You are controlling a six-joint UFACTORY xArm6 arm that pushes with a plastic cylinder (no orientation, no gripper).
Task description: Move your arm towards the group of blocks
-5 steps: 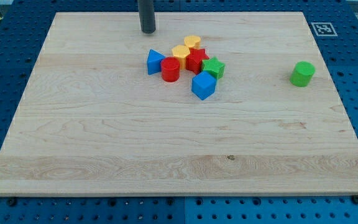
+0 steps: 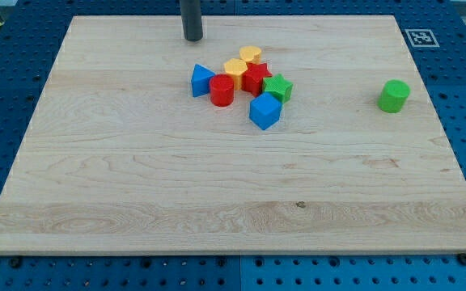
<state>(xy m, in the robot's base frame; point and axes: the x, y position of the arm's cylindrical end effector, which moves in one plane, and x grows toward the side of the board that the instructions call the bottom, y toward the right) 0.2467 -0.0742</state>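
A group of blocks sits on the wooden board (image 2: 136, 178), above the middle. It holds a blue triangle (image 2: 201, 81), a red cylinder (image 2: 222, 90), a yellow hexagon-like block (image 2: 235, 67), a yellow heart (image 2: 251, 54), a red star (image 2: 256, 78), a green star (image 2: 277, 87) and a blue cube (image 2: 264, 111). My tip (image 2: 192, 38) stands near the view's top, above and left of the group, apart from it. The blue triangle is the closest block to my tip.
A green cylinder (image 2: 394, 95) stands alone at the view's right. A black-and-white marker tag (image 2: 421, 37) is at the board's top right corner. Blue pegboard (image 2: 6, 97) surrounds the board.
My tip has shifted very slightly up the view. The blocks have not moved.
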